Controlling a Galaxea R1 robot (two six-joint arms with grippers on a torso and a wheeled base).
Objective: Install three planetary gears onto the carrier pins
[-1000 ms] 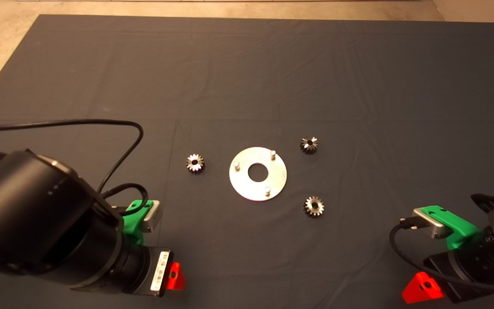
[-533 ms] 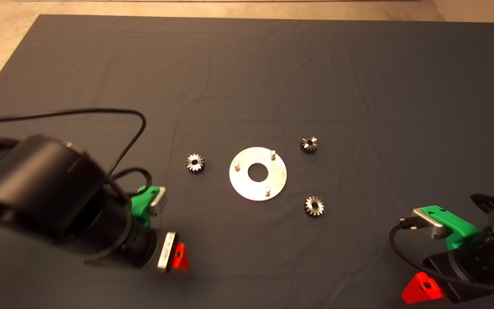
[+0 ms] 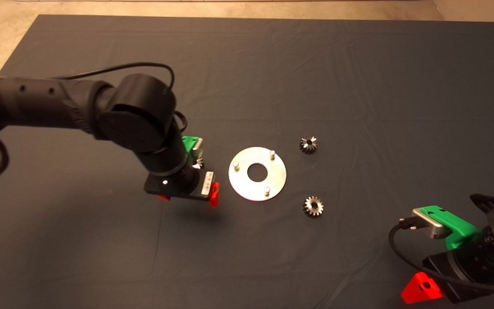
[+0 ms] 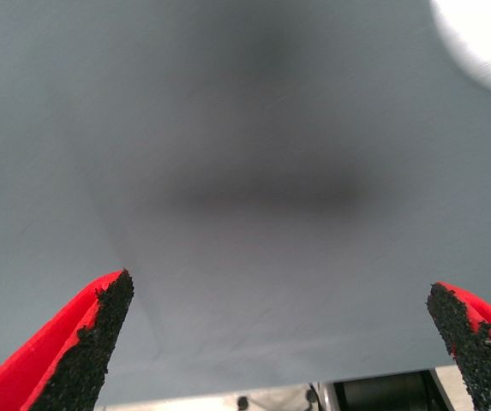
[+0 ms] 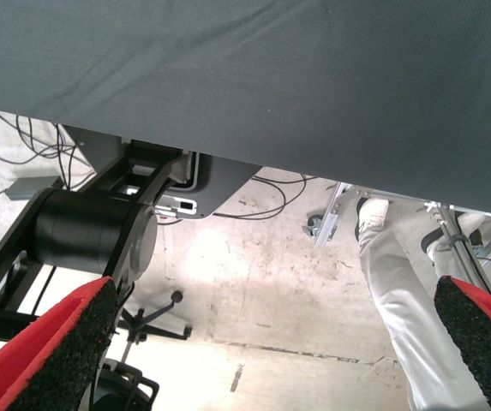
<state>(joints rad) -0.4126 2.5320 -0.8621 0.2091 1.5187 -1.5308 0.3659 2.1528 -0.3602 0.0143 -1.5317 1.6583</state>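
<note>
Left gripper [image 3: 189,198] hovers over the mat [image 3: 358,77] just left of the silver plate [image 3: 257,173], fingers [image 4: 91,338] spread wide, nothing between them. Plate count: 1, with 3 carrier pins [image 3: 236,165], all bare. Gears: 2 in plain sight right of the plate, upper one [image 3: 308,144] and lower one [image 3: 314,206]; third gear [image 3: 198,162] mostly hidden behind the left wrist. White label on that wrist, unreadable. Right gripper [image 5: 271,351] parked at lower right, also wide apart; a person's leg [image 5: 404,291] shows beyond the mat.

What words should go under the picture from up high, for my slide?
Left gripper hovers open beside the silver plate; three planetary gears lie loose; carrier pins bare.
</note>
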